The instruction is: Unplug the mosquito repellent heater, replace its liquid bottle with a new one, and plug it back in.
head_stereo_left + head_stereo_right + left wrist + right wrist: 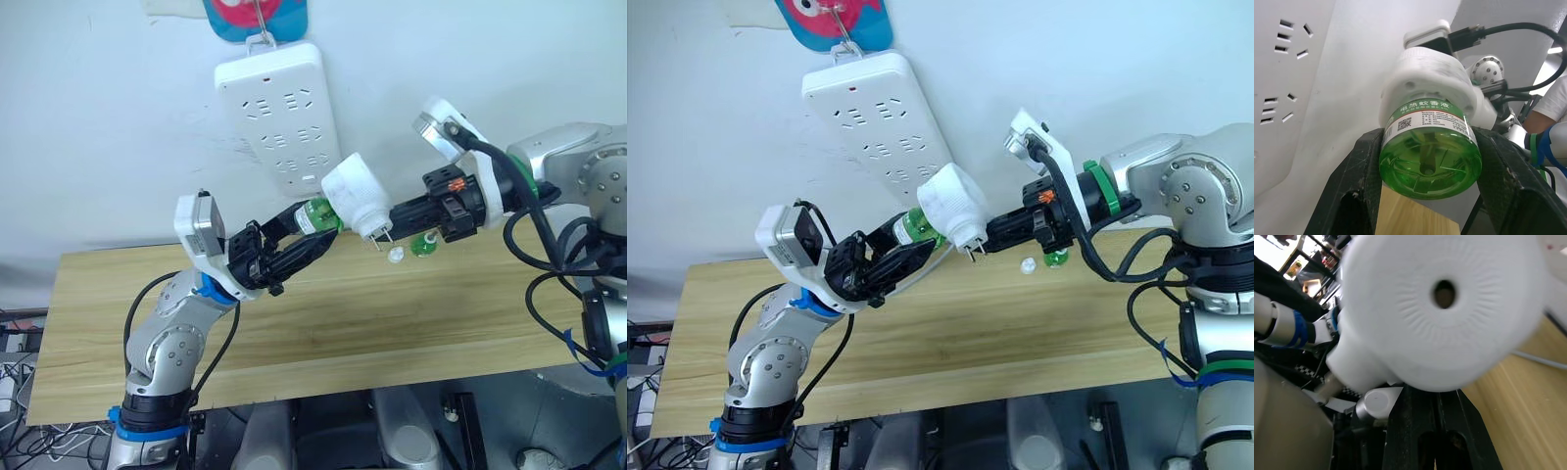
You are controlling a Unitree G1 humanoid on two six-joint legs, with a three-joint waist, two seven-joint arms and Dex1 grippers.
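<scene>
The heater (pixel 1444 308) looks blurred up close; the strip (pixel 1283 88) and bottle (pixel 1430 152) label are cut off or unreadable.

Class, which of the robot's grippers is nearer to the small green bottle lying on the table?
The right gripper: its shut fingers are at the heater, above the green bottle. The left gripper grips another bottle farther away.

A robot test lab or workshop is suggested: a bare wooden desk (pixel 323 323) is set against a plain white wall (pixel 98 117), on which a white power strip (pixel 279 113) is hung from a hook, and loose cables (pixel 18 431) are seen on the floor beside it.
</scene>
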